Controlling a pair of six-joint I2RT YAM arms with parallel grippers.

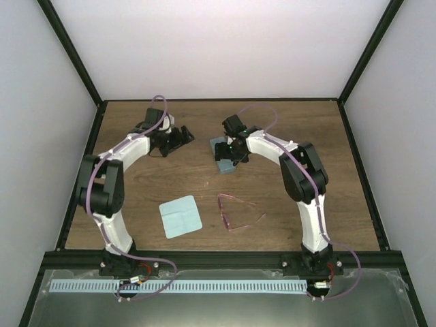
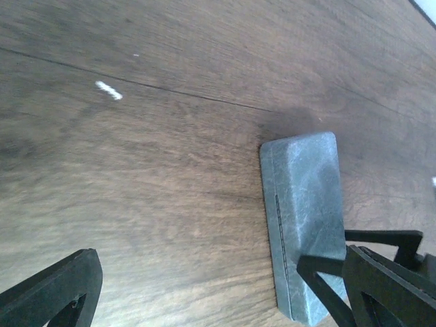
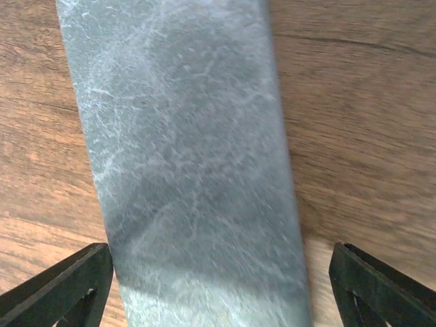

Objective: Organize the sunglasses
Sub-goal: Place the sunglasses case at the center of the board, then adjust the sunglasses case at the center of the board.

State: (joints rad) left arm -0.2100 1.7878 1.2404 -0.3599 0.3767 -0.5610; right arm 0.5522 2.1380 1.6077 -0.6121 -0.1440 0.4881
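The slim pink-red translucent sunglasses (image 1: 238, 212) lie on the brown wooden table (image 1: 204, 122) near its front edge, just right of the pale blue square cloth (image 1: 180, 216). The right gripper (image 3: 218, 286) hangs over the closed grey-blue rectangular case (image 3: 184, 136), its 2 fingers spread to either side. The left gripper (image 2: 201, 272) is spread wide beside the case.

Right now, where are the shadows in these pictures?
Right wrist view: case very close, a dark shadow across its lower part. Left wrist view: soft shadow on the table by the case's far end. Top view: evenly lit, sunglasses look faint.
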